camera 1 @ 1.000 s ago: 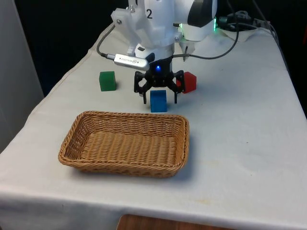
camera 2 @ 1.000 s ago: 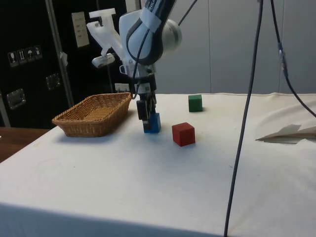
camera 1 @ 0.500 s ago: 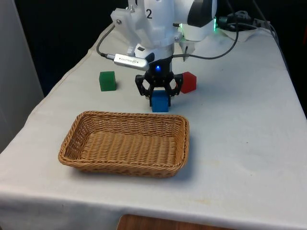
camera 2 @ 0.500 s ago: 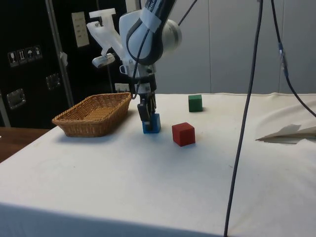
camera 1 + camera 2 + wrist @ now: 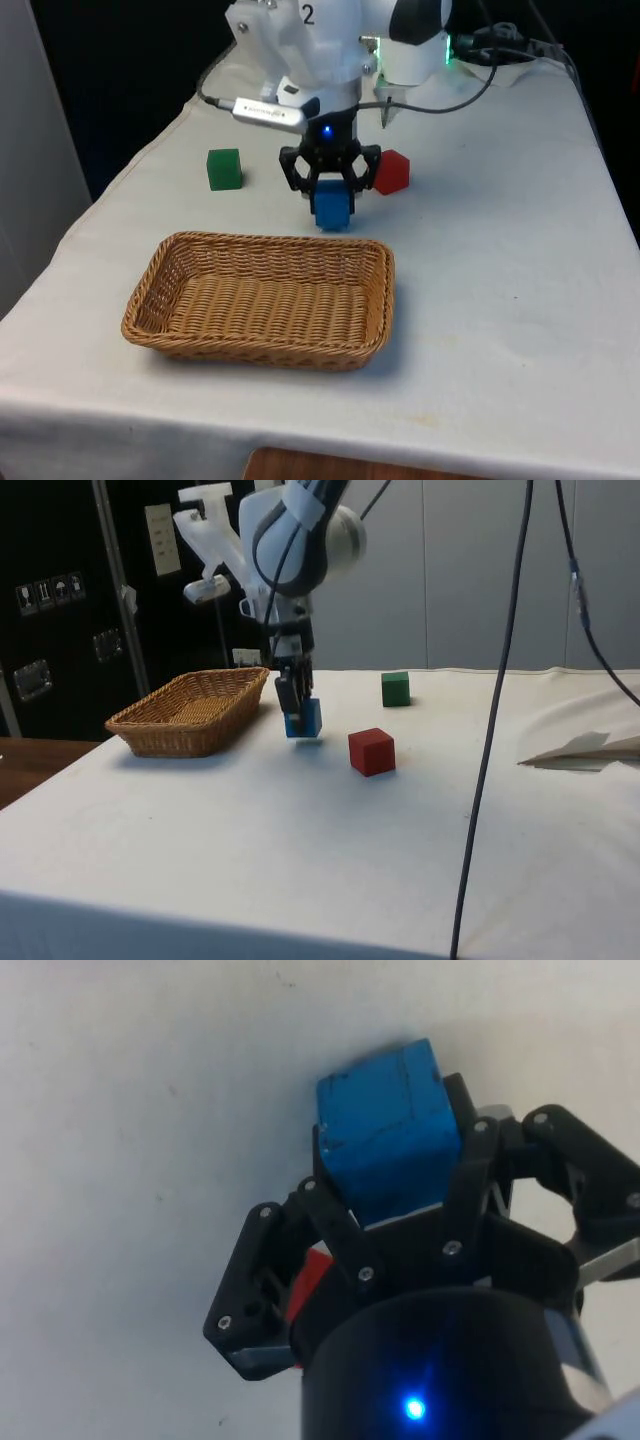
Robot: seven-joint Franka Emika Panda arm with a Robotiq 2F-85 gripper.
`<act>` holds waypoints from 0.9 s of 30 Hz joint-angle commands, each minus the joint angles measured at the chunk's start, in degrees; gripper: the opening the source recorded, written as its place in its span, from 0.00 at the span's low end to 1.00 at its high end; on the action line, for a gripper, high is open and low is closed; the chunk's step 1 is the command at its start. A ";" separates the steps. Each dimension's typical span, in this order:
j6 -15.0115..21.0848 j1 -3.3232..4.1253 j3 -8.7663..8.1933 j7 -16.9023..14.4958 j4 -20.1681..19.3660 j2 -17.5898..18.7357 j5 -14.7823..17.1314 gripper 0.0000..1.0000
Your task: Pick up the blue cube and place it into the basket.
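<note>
My black gripper (image 5: 331,205) is shut on the blue cube (image 5: 332,207), which hangs slightly above the white cloth just behind the basket's far rim. The side view has the blue cube (image 5: 303,718) lifted clear of the table, between the basket and the red cube, with the gripper (image 5: 296,708) clamped on it. From the wrist, the blue cube (image 5: 388,1128) sits pinched between the two black fingers (image 5: 330,1225). The wicker basket (image 5: 150,300) lies in front of the cube with nothing in it; in the side view the basket (image 5: 178,732) stands to the cube's left.
A red cube (image 5: 391,171) sits just behind the gripper toward the front view's right, close to the fingers. A green cube (image 5: 224,168) stands farther to the front view's left. Black cables (image 5: 500,690) hang across the side view.
The fingers went from open around the blue cube to shut on it. The arm has since risen, lifting the cube off the cloth.
</note>
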 commanded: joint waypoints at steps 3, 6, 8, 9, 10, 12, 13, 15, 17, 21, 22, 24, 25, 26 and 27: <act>-2.12 0.11 -0.46 0.17 -0.17 -2.18 -0.40 0.00; -2.92 0.00 -0.40 0.00 -0.06 -2.98 -0.11 0.00; -3.95 0.11 -0.80 0.29 -0.11 -4.13 -0.46 0.00; -4.35 0.11 -0.86 0.29 -0.11 -4.53 -0.52 0.00; -4.70 0.17 -0.92 0.34 -0.17 -4.98 -0.52 0.00; -5.79 0.17 -1.03 0.40 -0.23 -6.19 -0.57 0.00; -6.13 0.17 -1.09 0.46 -0.23 -6.59 -0.57 0.00; -6.25 0.00 -0.86 0.06 -0.06 -6.59 -0.11 0.00; -7.16 0.17 -1.15 0.57 -0.29 -7.73 -0.57 0.00; -8.54 0.17 -1.26 0.63 -0.46 -9.45 -0.69 0.00; -9.28 0.17 -1.26 0.57 -0.46 -10.26 -0.69 0.00; -9.45 0.00 -1.09 0.11 -0.29 -10.26 -0.17 0.00; -9.91 0.17 -1.32 0.57 -0.46 -10.89 -0.69 0.00; -10.20 0.11 -1.26 0.52 -0.46 -11.17 -0.63 0.00; -10.37 0.11 -1.26 0.52 -0.46 -11.40 -0.63 0.00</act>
